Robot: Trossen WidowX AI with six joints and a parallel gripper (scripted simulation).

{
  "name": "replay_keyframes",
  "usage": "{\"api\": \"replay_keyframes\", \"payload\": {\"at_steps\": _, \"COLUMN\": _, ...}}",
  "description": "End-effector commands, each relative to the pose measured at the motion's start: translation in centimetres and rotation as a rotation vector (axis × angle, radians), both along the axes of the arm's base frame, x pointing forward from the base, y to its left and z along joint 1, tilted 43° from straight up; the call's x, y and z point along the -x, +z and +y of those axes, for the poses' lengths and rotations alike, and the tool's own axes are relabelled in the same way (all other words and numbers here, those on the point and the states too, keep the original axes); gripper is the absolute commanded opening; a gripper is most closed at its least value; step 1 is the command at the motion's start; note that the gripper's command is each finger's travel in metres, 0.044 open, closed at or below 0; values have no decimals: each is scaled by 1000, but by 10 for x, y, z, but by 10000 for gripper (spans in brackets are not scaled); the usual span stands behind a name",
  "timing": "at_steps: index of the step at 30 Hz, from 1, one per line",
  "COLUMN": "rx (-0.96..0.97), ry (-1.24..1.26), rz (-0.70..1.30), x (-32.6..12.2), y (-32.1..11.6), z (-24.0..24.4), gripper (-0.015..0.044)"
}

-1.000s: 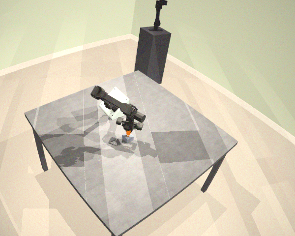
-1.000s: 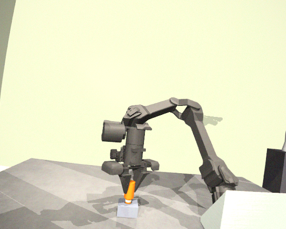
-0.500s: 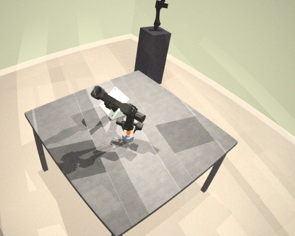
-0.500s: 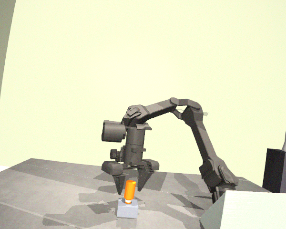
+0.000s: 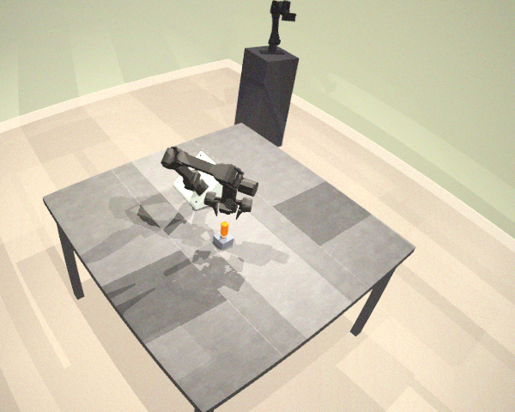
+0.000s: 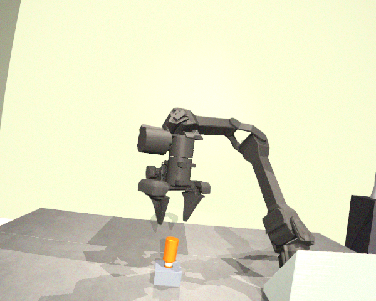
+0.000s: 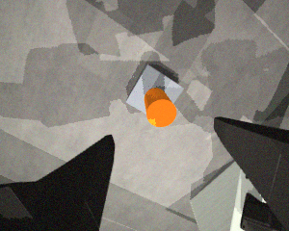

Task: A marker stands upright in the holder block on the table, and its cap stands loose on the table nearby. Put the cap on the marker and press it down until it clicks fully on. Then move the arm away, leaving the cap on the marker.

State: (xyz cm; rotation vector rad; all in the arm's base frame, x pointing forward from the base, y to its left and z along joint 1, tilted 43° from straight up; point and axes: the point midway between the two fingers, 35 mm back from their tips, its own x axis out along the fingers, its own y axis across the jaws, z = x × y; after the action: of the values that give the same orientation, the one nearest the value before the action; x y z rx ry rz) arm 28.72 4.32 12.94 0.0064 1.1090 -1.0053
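The gripper (image 6: 171, 221) hangs above the table (image 6: 52, 226) with its jaws spread wide and nothing between them, well above the cap (image 6: 170, 249). The orange cap sits on the marker (image 6: 168, 265), upright in the holder (image 6: 167, 274) near the middle of the table, only a thin white band showing beneath it.
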Motion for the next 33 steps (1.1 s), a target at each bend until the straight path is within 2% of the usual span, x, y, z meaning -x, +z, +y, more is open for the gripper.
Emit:
{"api": "replay_keyframes", "payload": {"at_steps": 1, "rx": 15, "ry": 159, "rz": 158, "x": 2, "y": -1, "z": -3, "gripper": 309}}
{"api": "replay_keyframes", "payload": {"at_steps": 7, "rx": 57, "ry": 577, "rz": 534, "x": 2, "y": -5, "z": -7, "gripper": 151}}
{"api": "replay_keyframes", "payload": {"at_steps": 13, "rx": 62, "ry": 624, "rz": 576, "x": 2, "y": -5, "z": -7, "gripper": 0}}
{"api": "replay_keyframes", "payload": {"at_steps": 33, "rx": 62, "ry": 624, "rz": 576, "x": 1, "y": -17, "z": -18, "gripper": 0}}
